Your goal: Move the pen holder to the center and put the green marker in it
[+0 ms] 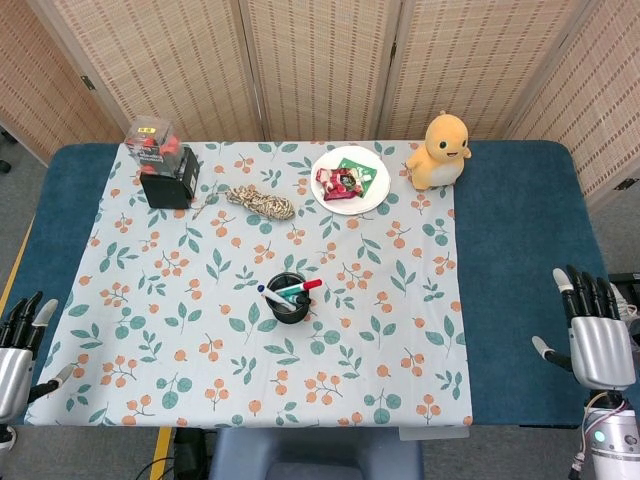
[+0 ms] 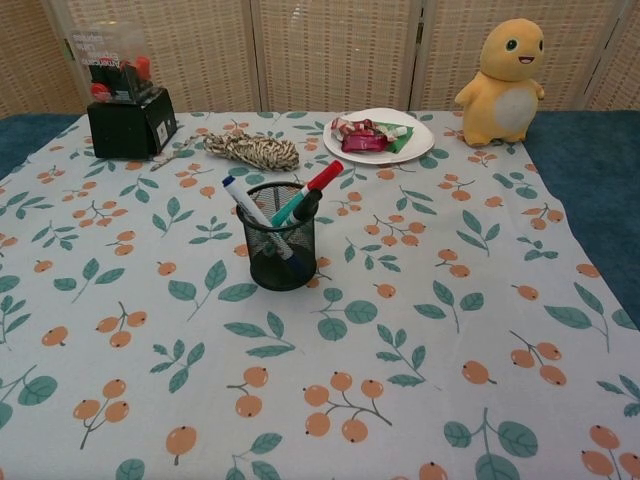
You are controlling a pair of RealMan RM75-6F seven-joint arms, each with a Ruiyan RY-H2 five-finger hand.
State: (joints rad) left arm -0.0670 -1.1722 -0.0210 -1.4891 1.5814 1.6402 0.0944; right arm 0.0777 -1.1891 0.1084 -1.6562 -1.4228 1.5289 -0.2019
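Pen holder (image 2: 281,245) central | green marker (image 2: 290,209) inside | both hands (image 1: 18,352) (image 1: 598,343) empty, fingers apart | task appears complete

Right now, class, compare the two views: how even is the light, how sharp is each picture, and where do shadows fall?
Head view: soft, even light, sharp throughout, no glare; the pen holder casts only a faint shadow. Chest view: equally sharp, with a small soft shadow at the pen holder's base and under the yellow plush toy; the tablecloth spreads wider toward the camera.
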